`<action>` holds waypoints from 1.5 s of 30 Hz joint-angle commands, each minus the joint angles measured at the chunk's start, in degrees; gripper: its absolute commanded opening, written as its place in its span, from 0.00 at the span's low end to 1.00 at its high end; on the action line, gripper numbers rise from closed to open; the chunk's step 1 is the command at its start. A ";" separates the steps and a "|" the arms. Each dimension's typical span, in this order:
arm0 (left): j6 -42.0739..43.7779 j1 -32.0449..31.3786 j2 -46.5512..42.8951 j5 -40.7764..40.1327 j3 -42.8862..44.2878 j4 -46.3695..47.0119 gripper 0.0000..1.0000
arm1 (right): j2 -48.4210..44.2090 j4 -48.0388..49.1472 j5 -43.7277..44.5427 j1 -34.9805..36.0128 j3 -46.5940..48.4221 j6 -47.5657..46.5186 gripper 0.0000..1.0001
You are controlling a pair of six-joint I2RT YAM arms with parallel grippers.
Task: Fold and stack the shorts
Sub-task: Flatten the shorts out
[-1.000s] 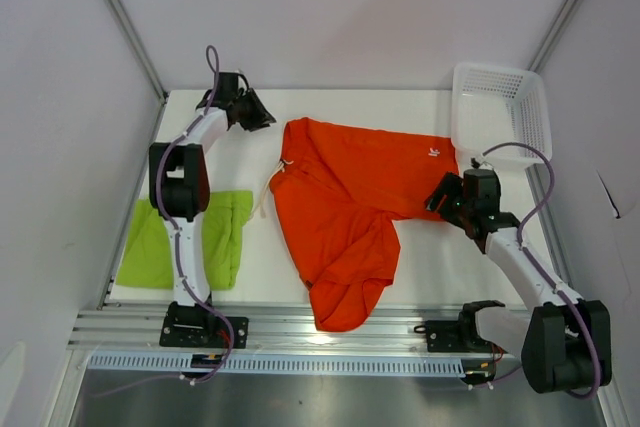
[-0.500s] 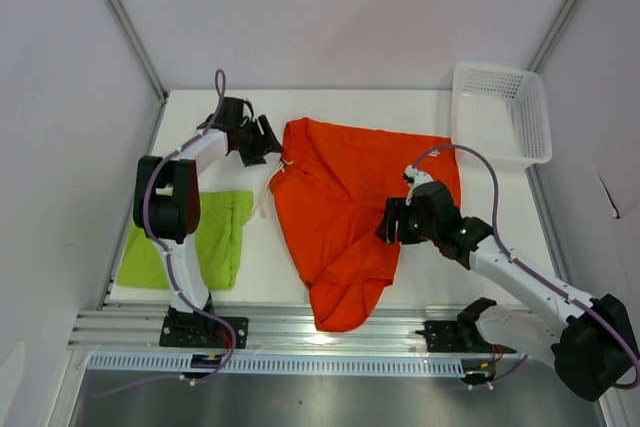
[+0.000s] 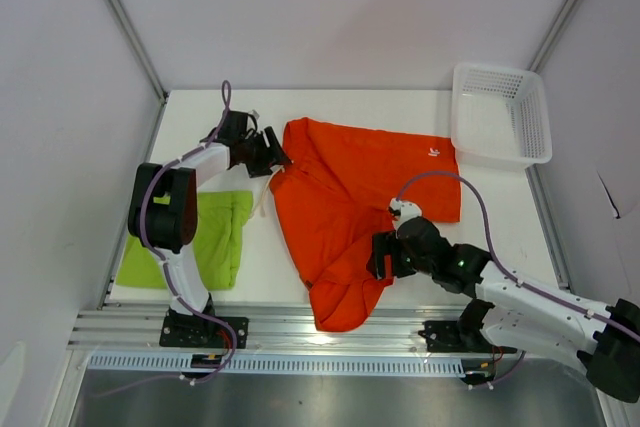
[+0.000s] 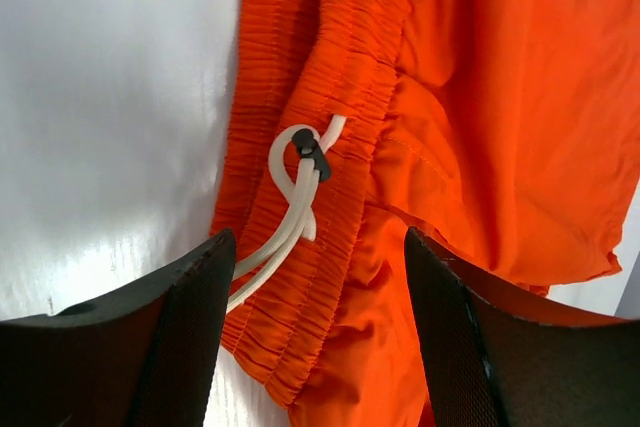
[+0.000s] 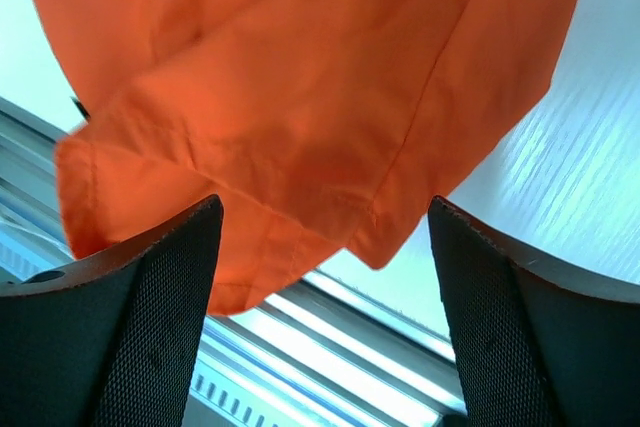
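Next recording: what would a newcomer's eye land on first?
The bright orange-red fabric shorts lie unfolded across the middle of the white table, one leg spilling past its near edge. Both open grippers are at them: the left gripper over the waistband by the white drawstring, the right gripper above the near leg's hem. The lime green fabric shorts lie folded near the left edge.

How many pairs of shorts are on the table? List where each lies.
2. The orange shorts lie spread mid-table, one leg over the near edge. The lime green shorts lie folded at left, partly under the left arm. More could be hidden under it.
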 commanded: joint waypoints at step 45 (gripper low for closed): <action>1.27 -1.71 -8.93 -1.33 -9.57 0.49 0.58 | -4.03 -1.39 7.53 -17.90 -2.78 9.92 0.00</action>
